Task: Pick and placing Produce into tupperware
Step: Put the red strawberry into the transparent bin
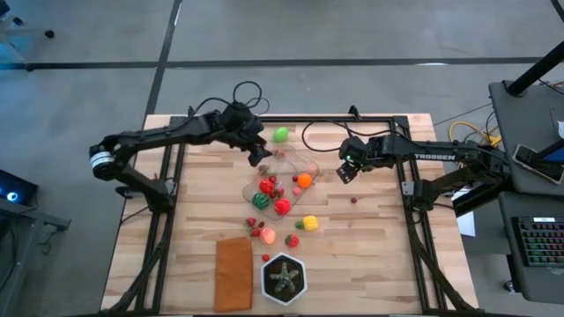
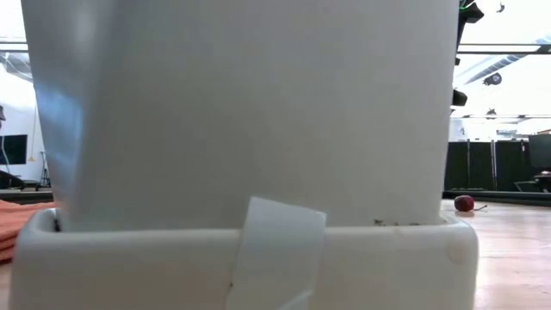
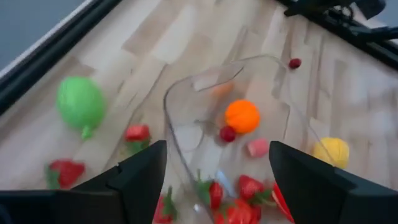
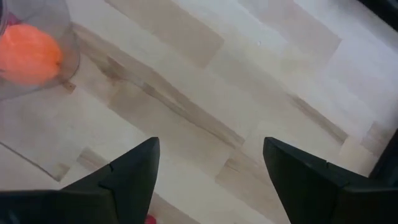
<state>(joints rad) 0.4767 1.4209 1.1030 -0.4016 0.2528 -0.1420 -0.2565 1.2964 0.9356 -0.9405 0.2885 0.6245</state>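
Note:
The clear tupperware (image 1: 284, 179) lies mid-table and holds several pieces of produce: an orange fruit (image 3: 242, 116), red pieces (image 1: 280, 205) and a striped dark green one (image 1: 259, 201). A green fruit (image 1: 280, 135), a yellow one (image 1: 309, 223) and more red pieces (image 1: 264, 233) lie loose on the wood around it. My left gripper (image 1: 261, 158) hangs open over the tupperware's far left end, and its rim (image 3: 180, 99) shows below the fingers. My right gripper (image 1: 345, 170) is open above bare wood, just right of the tupperware.
An orange-brown rectangle (image 1: 233, 273) and a hexagonal pot with a green star-shaped plant (image 1: 284, 277) sit at the near edge. The white pot (image 2: 241, 112) fills most of the low view. A small dark red berry (image 1: 354, 200) lies right of the tupperware. Black frame rails (image 1: 414, 202) line both sides.

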